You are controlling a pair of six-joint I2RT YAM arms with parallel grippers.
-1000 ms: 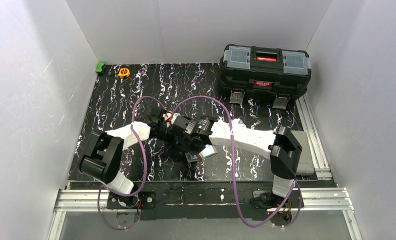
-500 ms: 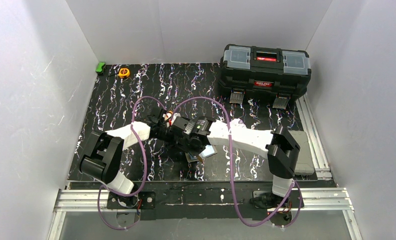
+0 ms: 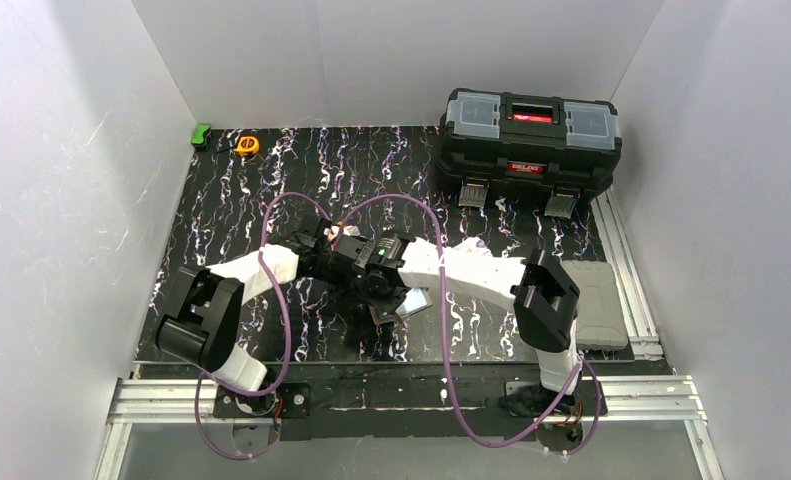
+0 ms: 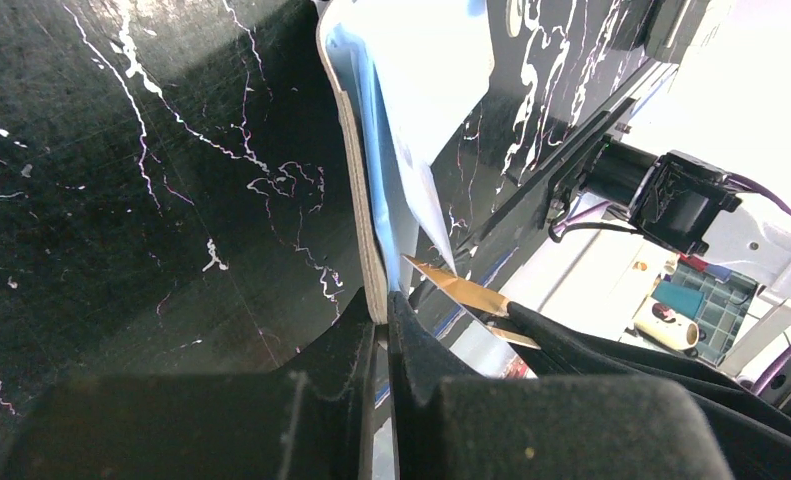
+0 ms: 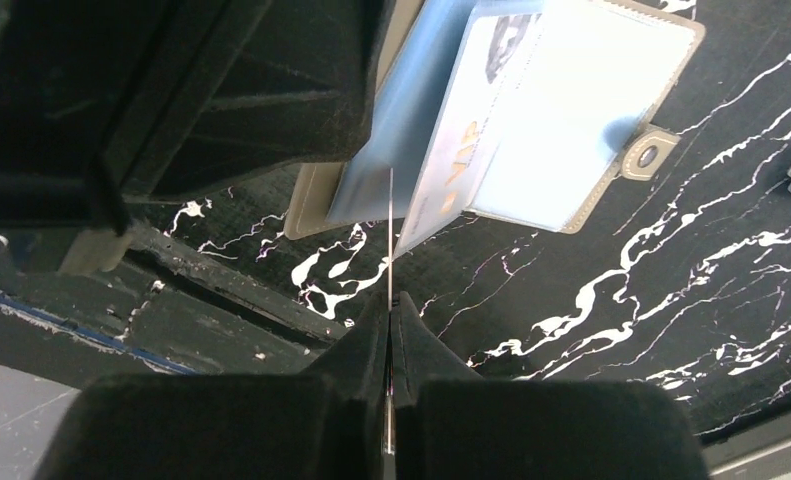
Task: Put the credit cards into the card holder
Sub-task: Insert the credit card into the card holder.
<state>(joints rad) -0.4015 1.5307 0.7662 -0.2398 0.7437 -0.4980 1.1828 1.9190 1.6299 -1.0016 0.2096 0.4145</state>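
The card holder (image 5: 571,110) lies open on the black marbled table, taupe-edged, with pale blue clear pockets and a snap tab (image 5: 647,156). My left gripper (image 4: 382,305) is shut on the holder's near edge (image 4: 356,190), pinching the cover and a pocket sheet. My right gripper (image 5: 390,300) is shut on one credit card (image 5: 390,225), seen edge-on as a thin line whose far end meets the pocket opening. In the left wrist view that card (image 4: 461,290) looks gold and comes in from the right. From above, both grippers (image 3: 371,282) meet over the holder (image 3: 413,302).
A black toolbox (image 3: 529,140) stands at the back right. A yellow tape measure (image 3: 248,145) and a green object (image 3: 201,133) lie at the back left. A grey pad (image 3: 596,305) rests beside the right rail. White walls close in three sides.
The right arm has swung left, its elbow and wrist closer to the left gripper. Both grippers' fingertips and the holder have stayed in about the same place; both grips are unchanged.
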